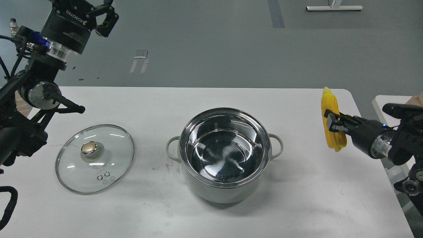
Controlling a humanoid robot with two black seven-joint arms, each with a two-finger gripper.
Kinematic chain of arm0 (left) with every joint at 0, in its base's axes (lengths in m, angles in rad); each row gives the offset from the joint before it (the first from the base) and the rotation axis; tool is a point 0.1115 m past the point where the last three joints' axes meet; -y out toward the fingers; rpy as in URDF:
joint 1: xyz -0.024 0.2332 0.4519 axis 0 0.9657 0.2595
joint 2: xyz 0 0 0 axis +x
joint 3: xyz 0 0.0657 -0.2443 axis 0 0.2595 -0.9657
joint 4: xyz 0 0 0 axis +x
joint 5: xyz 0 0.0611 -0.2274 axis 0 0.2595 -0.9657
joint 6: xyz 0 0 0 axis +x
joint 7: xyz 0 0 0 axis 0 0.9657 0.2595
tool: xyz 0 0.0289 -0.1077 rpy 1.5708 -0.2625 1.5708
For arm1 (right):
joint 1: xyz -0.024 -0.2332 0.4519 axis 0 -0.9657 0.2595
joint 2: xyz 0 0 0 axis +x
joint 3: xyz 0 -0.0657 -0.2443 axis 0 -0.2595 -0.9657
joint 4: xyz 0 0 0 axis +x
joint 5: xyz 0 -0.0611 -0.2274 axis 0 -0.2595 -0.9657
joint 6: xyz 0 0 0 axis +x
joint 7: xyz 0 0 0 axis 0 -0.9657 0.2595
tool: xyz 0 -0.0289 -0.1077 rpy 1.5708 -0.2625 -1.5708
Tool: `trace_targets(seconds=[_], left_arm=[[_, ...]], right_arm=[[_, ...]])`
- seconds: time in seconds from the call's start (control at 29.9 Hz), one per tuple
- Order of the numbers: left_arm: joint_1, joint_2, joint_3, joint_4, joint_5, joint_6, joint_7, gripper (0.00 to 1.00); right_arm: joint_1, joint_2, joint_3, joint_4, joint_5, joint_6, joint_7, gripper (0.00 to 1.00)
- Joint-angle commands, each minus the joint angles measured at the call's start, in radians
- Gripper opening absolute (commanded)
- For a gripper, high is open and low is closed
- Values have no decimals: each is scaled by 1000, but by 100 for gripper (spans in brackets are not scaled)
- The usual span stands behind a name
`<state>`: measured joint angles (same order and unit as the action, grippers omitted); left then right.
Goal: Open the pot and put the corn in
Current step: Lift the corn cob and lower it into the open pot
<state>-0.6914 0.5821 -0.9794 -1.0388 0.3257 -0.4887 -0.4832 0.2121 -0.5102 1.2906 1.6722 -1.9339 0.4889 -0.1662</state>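
The pale grey-green pot (224,185) stands open in the middle of the white table, its steel inside empty. The yellow corn (331,105) is held up in the air to the right of the pot, roughly upright with its tapered end up. My right gripper (333,124) is shut on the corn's middle. My left gripper (99,13) is raised high at the top left, far from the pot, its fingers spread and empty.
The round glass lid (96,158) with a gold knob lies flat on the table (231,96) left of the pot. A second white table (385,102) stands at the right edge. The table's right edge runs close under the corn.
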Motion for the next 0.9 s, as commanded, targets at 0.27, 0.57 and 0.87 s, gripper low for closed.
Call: trace_targets(seconds=[0.27,0.57,0.87], left_arm=[[0,4,1,-21,0,0,3,98],[20,35,-7,-37,0,0,-3,98],[21,32,-12,-43,0,0,-2,98]], right_arm=[[259,185,-212,60,181,0,5,0],[263,199,-479,58,170,0,-9,0],[247,174,-499,55,173,0,-10,44]])
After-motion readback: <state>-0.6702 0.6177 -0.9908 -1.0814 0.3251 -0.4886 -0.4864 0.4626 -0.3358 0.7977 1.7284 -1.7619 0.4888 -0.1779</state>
